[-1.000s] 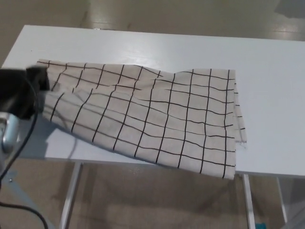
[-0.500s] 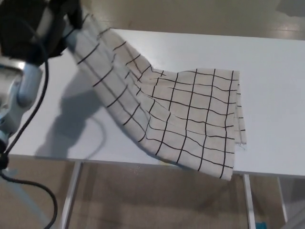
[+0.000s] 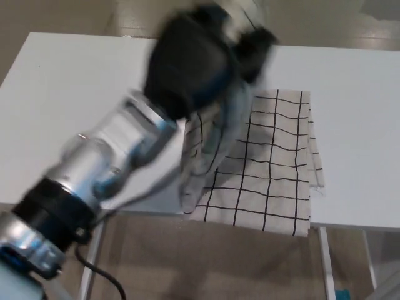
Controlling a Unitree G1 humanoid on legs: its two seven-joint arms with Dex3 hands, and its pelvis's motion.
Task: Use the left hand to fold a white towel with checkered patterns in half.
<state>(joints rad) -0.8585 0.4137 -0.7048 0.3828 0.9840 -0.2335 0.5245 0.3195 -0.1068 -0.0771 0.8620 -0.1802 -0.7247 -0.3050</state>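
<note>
The white towel with black checks (image 3: 269, 169) lies on the right half of the white table (image 3: 75, 94), its near edge hanging over the table's front. My left hand (image 3: 200, 56), blurred by motion, is shut on the towel's left end and holds it lifted above the table's middle. The raised cloth droops from the hand down to the flat part. My silver left forearm (image 3: 106, 162) crosses the picture from the lower left and hides part of the towel. My right hand does not show.
The table's front edge runs across the lower picture, with metal legs (image 3: 94, 256) and beige floor (image 3: 206, 262) below. A bare stretch of tabletop (image 3: 356, 125) lies right of the towel.
My left hand has swept from the table's left side up and rightward to above the middle, carrying the towel's left end with it. The towel's right part has stayed flat.
</note>
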